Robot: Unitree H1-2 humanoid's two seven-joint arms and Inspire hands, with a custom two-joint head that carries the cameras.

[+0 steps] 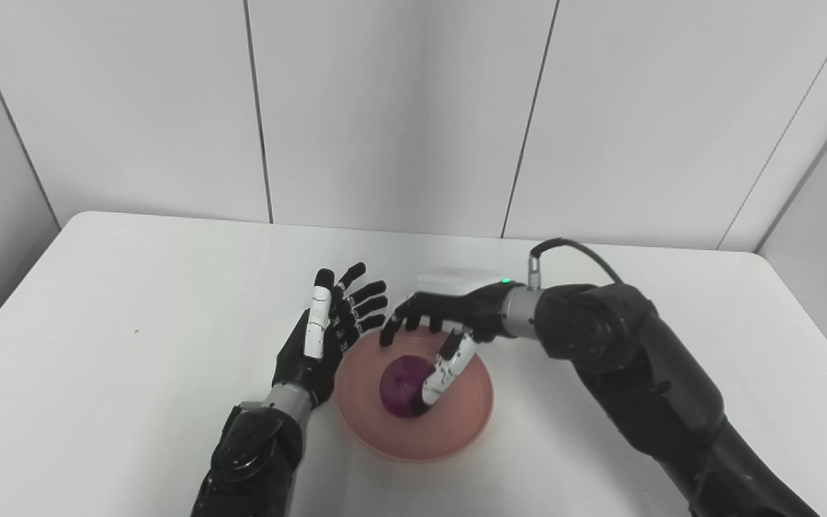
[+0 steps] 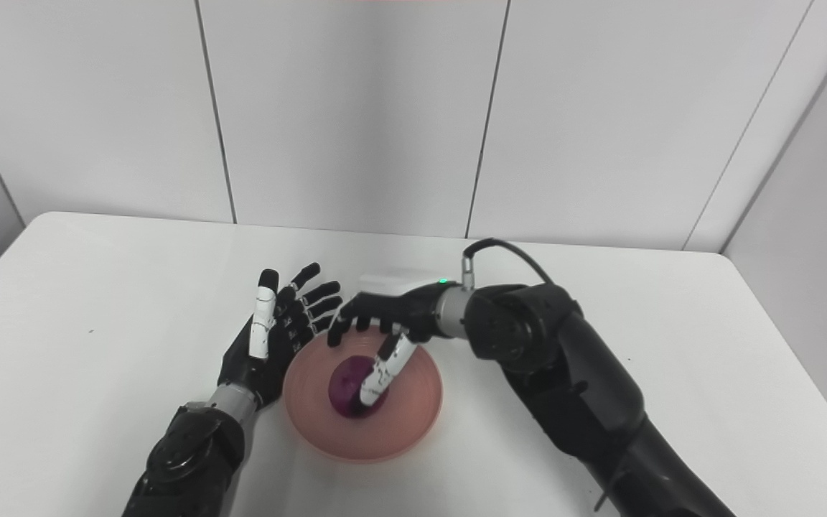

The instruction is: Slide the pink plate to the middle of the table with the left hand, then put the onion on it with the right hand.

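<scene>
Both hands' fingers (image 1: 441, 370) splayed; thumb touches onion (image 1: 400, 384).

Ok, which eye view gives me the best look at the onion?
Left eye view: the onion lies on the pink plate, more of its top clear of the right hand. The right eye view shows it too, the thumb covering more.

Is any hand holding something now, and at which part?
The left hand is open beside the plate. The right hand has its thumb against the onion; a real grip cannot be told.
</scene>
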